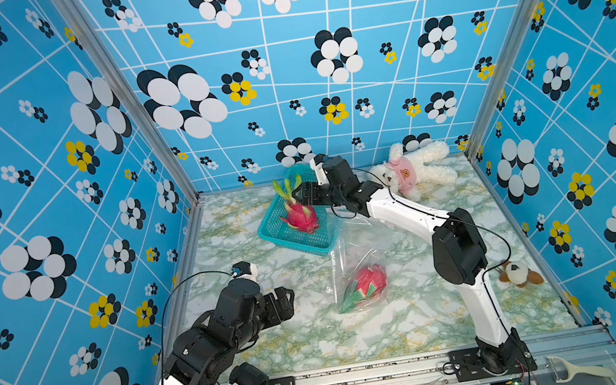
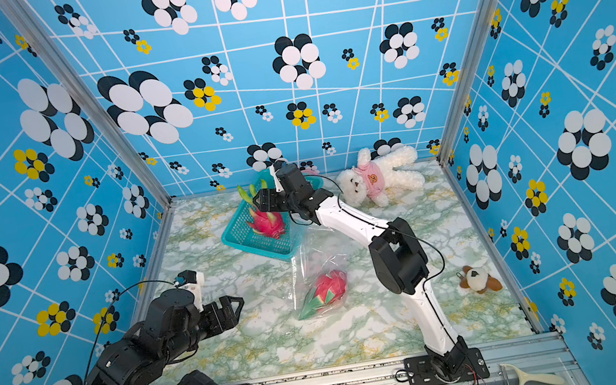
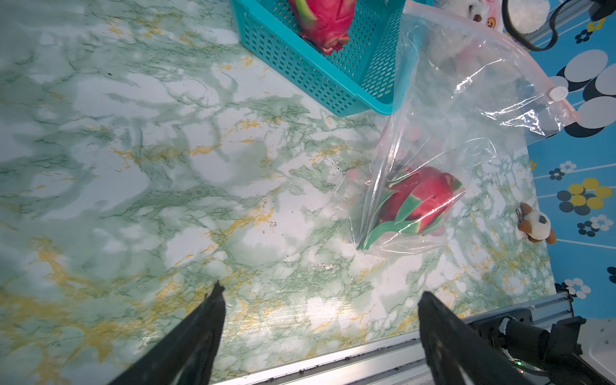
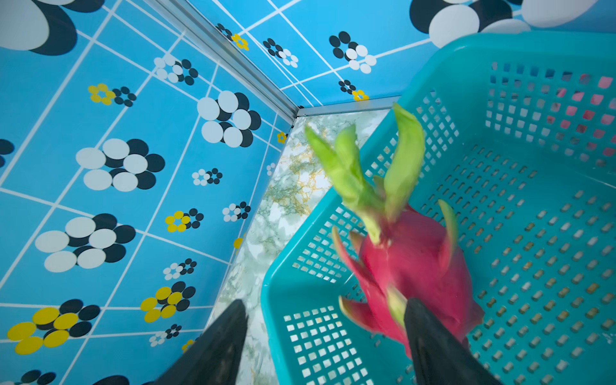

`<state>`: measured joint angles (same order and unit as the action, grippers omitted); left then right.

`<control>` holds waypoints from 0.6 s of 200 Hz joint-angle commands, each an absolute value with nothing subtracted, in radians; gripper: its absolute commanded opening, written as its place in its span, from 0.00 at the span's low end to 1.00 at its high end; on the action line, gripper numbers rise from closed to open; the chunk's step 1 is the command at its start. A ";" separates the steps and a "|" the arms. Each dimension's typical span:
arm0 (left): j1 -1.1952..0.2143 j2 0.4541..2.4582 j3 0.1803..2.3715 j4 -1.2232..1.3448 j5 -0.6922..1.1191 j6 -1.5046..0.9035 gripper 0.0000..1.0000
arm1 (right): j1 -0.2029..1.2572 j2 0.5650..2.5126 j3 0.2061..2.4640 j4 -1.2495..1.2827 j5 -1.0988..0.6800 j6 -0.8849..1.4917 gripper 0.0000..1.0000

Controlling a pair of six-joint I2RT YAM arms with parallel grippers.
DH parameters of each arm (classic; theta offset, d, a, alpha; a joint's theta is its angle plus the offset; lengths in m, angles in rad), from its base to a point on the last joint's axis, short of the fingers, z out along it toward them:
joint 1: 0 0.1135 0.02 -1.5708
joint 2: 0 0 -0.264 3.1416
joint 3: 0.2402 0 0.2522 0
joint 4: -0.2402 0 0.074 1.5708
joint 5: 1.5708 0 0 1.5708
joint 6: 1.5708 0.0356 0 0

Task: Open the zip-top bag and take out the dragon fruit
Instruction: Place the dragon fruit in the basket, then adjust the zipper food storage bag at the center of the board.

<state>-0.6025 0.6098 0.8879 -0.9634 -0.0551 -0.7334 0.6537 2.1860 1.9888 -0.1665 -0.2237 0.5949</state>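
Observation:
The clear zip-top bag lies mid-table, its pink zip edge raised beside a teal basket. Its white slider sits near one end of the strip. A red dragon fruit rests in the bag's bottom. A second dragon fruit sits in the basket, blurred in the right wrist view. My right gripper hangs open just above it, holding nothing. Near the front left, my left gripper is open and empty, well apart from the bag.
A white plush bear lies at the back right and a small plush dog by the right wall. A peeler rests on the front rail. Patterned walls close in three sides of the marble tabletop.

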 commanded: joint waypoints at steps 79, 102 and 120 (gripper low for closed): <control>-0.558 0.816 0.835 -0.722 0.162 -0.773 0.91 | 0.445 2.068 2.395 -1.222 -0.469 0.362 0.58; -0.563 0.831 0.787 -0.655 0.194 -0.820 0.91 | 0.415 2.075 2.399 -1.294 -0.482 0.328 0.46; -0.573 0.851 0.776 -0.651 0.202 -0.837 0.90 | 0.410 2.108 2.417 -1.329 -0.519 0.315 0.38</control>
